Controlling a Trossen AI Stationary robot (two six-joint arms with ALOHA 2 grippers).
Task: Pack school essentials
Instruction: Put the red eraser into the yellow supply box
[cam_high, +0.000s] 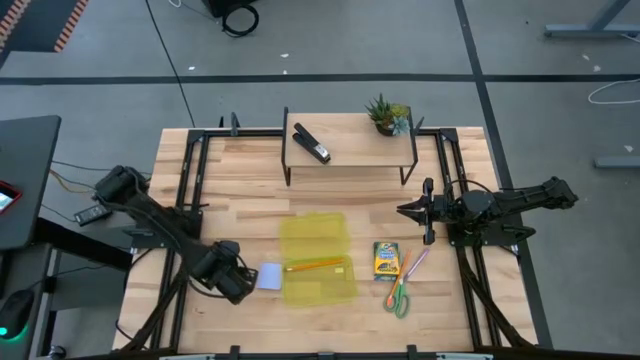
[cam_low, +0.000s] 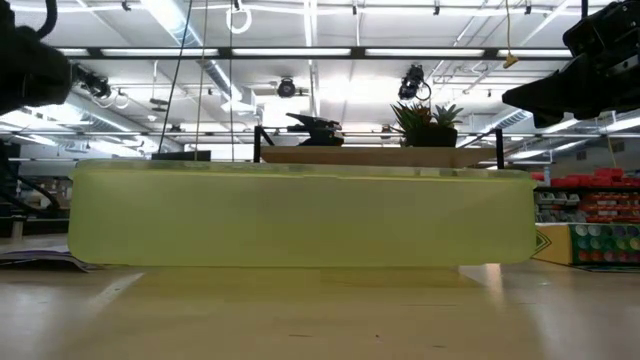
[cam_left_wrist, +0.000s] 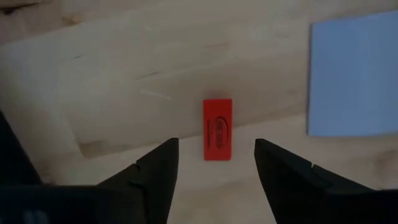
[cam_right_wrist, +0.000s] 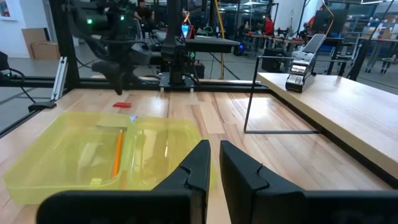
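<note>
Jaws on the left gripper (cam_left_wrist: 214, 171) sit open around nothing, small red rectangular eraser (cam_left_wrist: 217, 129) mid-frame between them; drop straight, centred, then squeeze its long sides. Right gripper (cam_right_wrist: 214, 163) waits shut, empty.

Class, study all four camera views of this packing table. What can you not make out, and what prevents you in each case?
- Red eraser: hidden in the high view beneath the left gripper.
- Eraser's printed logo: too small to read in the left wrist view.
- Crayon box, scissors: the yellow case fills the low view; only the box's edge shows.
- Notepad: cut off by the left wrist view's edge.
- Right gripper: holds nothing, idle.
</note>
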